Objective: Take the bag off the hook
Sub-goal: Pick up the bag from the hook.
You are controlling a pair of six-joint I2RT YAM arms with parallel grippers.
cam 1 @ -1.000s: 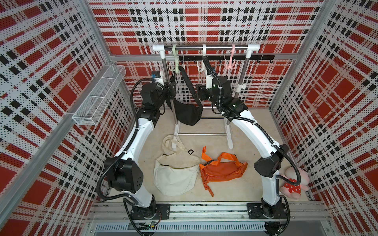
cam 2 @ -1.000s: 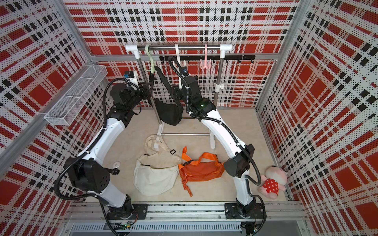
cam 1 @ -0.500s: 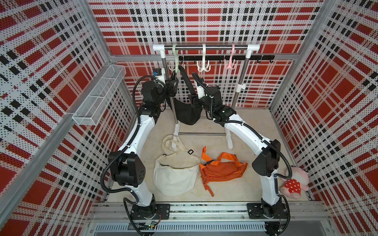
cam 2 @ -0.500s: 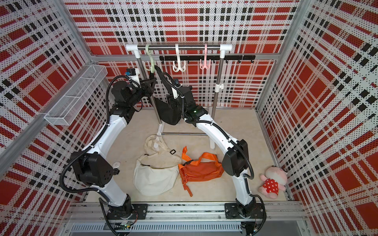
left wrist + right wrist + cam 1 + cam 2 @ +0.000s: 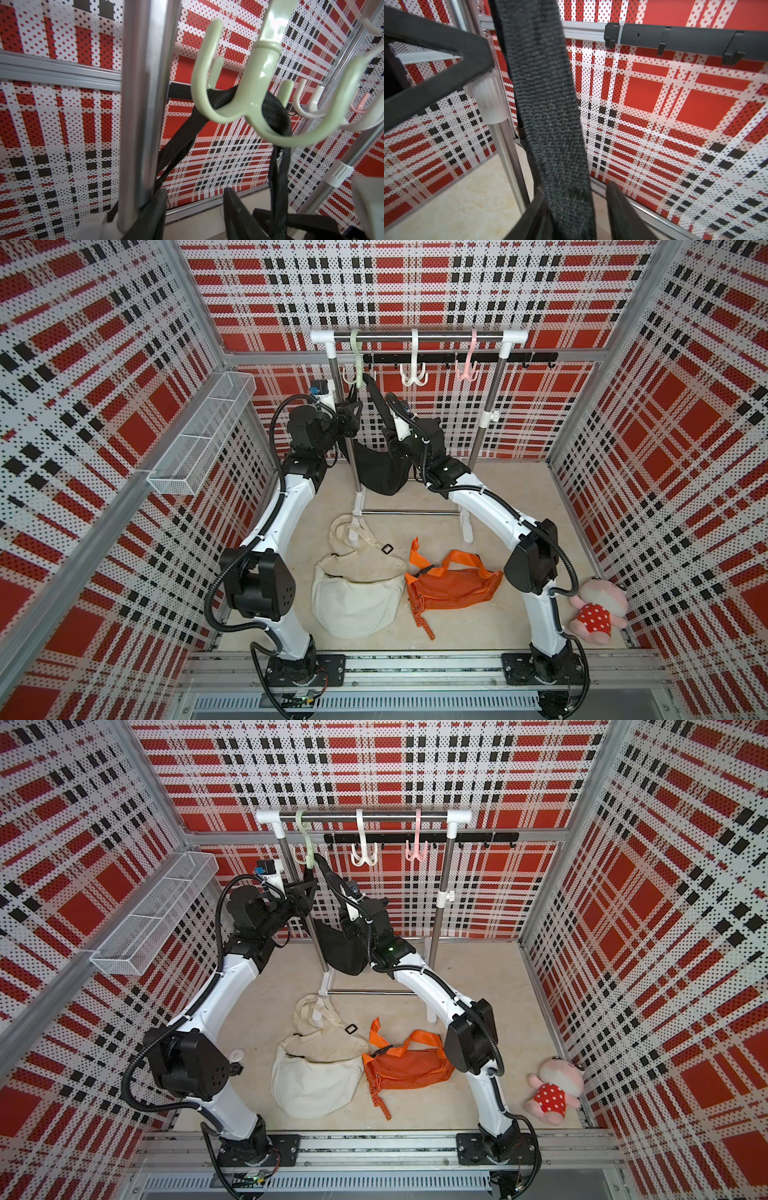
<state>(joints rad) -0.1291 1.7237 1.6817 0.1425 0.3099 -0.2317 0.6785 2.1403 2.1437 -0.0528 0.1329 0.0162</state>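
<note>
We are seeing a coarse woven cloth strap, a glossy smooth plastic hook and a brushed metal pole.

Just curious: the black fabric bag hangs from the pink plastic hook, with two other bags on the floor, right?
Not pink: the black fabric bag hangs from the pale green plastic hook, as the left wrist view shows. The cream bag and orange bag lie on the floor.

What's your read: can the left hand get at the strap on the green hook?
Probably yes. The left hand is open just beneath the green hook, with the strap bare ahead; only the rack post crowds one finger.
</note>
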